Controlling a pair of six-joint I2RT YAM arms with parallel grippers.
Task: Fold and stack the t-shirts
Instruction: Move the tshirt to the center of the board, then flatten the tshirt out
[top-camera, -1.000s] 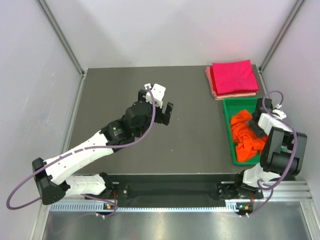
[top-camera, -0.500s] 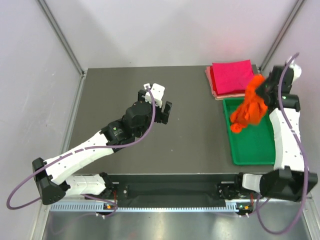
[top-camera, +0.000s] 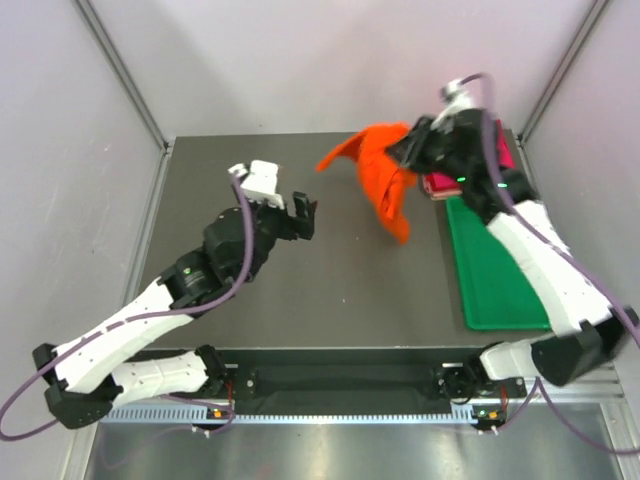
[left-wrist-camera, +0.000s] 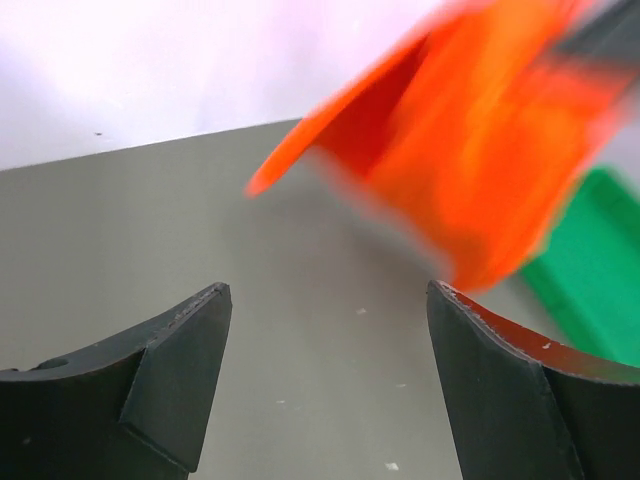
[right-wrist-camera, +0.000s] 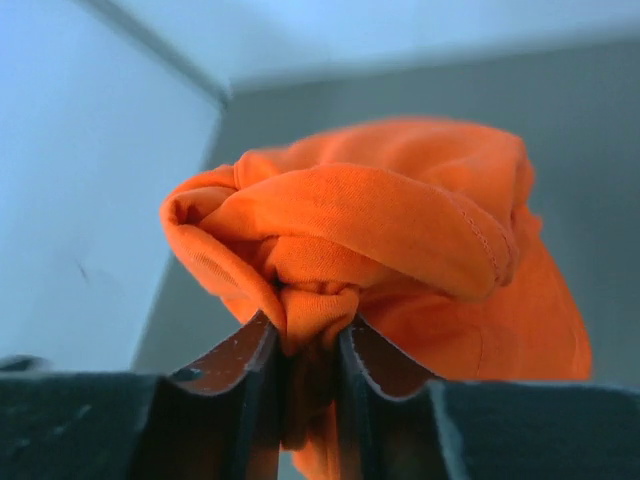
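Observation:
My right gripper (top-camera: 408, 152) is shut on a bunched fold of the bright orange t-shirt (top-camera: 378, 178) and holds it in the air above the back middle of the table; the cloth hangs down and flares left. The right wrist view shows the orange t-shirt (right-wrist-camera: 400, 230) pinched between my fingers (right-wrist-camera: 240, 365). The left wrist view shows the orange t-shirt (left-wrist-camera: 470, 150) blurred ahead. My left gripper (top-camera: 300, 217) is open and empty over the table, left of the shirt. The magenta t-shirt (top-camera: 505, 150) at the back right is mostly hidden behind my right arm.
The green plastic tray (top-camera: 500, 270) lies at the right side of the dark table (top-camera: 350, 290); it also shows in the left wrist view (left-wrist-camera: 590, 260). Metal frame posts and white walls enclose the table.
My right gripper has lifted the orange t-shirt out of the green tray and swung it left and back over the table. My left arm has shifted left and back a little.

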